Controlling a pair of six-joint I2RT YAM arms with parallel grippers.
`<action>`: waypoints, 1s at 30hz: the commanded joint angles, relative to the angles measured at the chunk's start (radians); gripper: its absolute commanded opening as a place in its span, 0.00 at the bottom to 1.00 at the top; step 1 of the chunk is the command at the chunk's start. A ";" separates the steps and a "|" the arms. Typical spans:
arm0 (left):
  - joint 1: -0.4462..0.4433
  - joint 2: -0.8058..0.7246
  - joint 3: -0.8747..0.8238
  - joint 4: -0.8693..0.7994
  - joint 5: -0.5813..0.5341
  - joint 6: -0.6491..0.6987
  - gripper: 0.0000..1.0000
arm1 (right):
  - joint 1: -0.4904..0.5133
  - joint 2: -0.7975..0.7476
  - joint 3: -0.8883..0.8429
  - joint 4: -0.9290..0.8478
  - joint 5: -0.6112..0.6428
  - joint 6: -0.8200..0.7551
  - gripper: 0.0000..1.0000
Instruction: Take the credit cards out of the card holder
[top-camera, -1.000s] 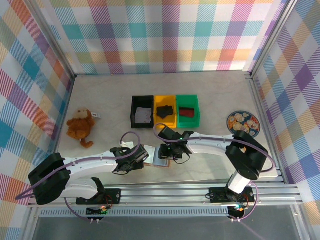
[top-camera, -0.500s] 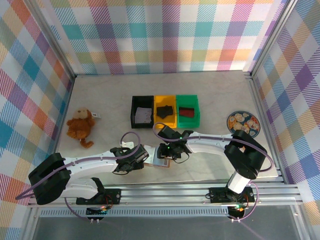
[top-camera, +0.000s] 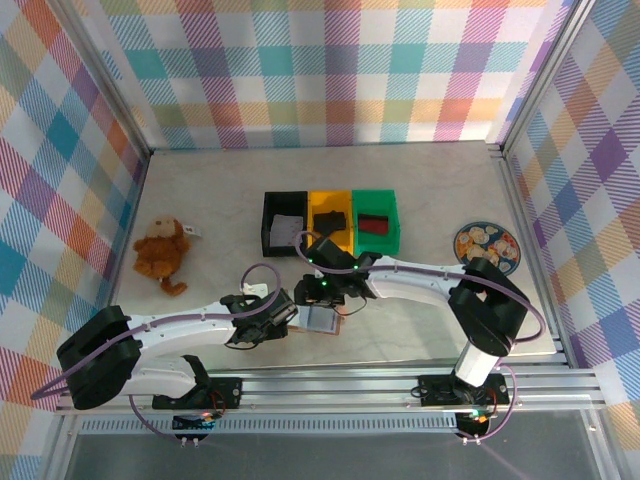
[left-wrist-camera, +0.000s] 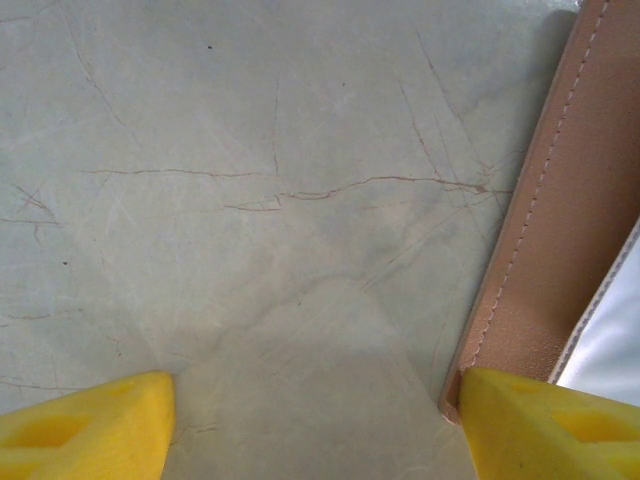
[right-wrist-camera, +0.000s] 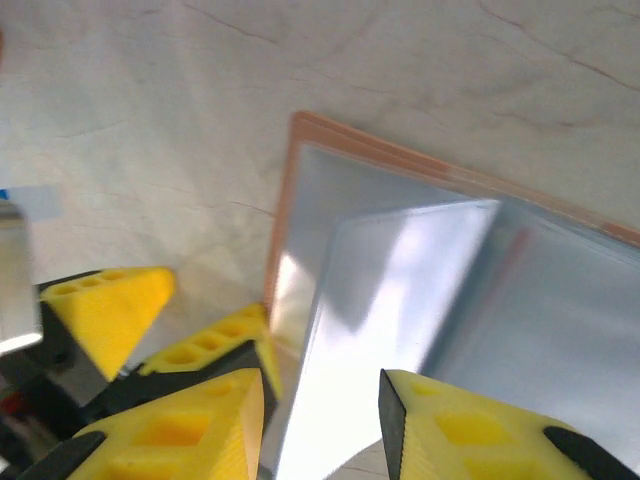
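Top external view: the card holder (top-camera: 320, 319) lay open, pale inside up, on the surface (top-camera: 220, 190) near the front edge, between the two arms. Over the last second the right fingers (top-camera: 321, 299) had swung leftward and away from the front, from the holder's right side to its far edge. This left more of the pale inside uncovered. The left fingers (top-camera: 291, 312) had not moved and sat at the holder's left edge. Judged: extraction begun, not done, as none of the credit cards lay loose on the surface. Left wrist view: left fingers spread wide and released, one tip over bare surface, the other touching the corner of the holder's stitched tan cover, nothing between them. Right wrist view: right fingers partly apart, one either side of a pale leaf (right-wrist-camera: 400, 300) rising from the open holder. Whether they pinched it could not be told. Surface: pale, stone-look, thinly veined. It also carried a black bin (top-camera: 267, 222), yellow bin (top-camera: 331, 246) and green bin (top-camera: 392, 222) in a touching row behind, a plush monkey (top-camera: 160, 252) at left and a patterned plate (top-camera: 460, 245) at right. Room: plaid walls (top-camera: 330, 70) on three sides, aluminium rail (top-camera: 330, 385) along the front.
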 joint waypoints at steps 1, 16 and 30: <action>0.010 0.027 -0.014 0.073 0.063 0.016 0.74 | 0.010 0.033 0.026 0.008 -0.040 -0.022 0.38; 0.010 -0.005 -0.030 0.068 0.058 0.009 0.74 | 0.007 -0.070 -0.068 -0.174 0.131 -0.006 0.44; 0.010 -0.016 -0.037 0.069 0.058 0.008 0.74 | 0.006 -0.038 -0.127 -0.151 0.133 0.021 0.44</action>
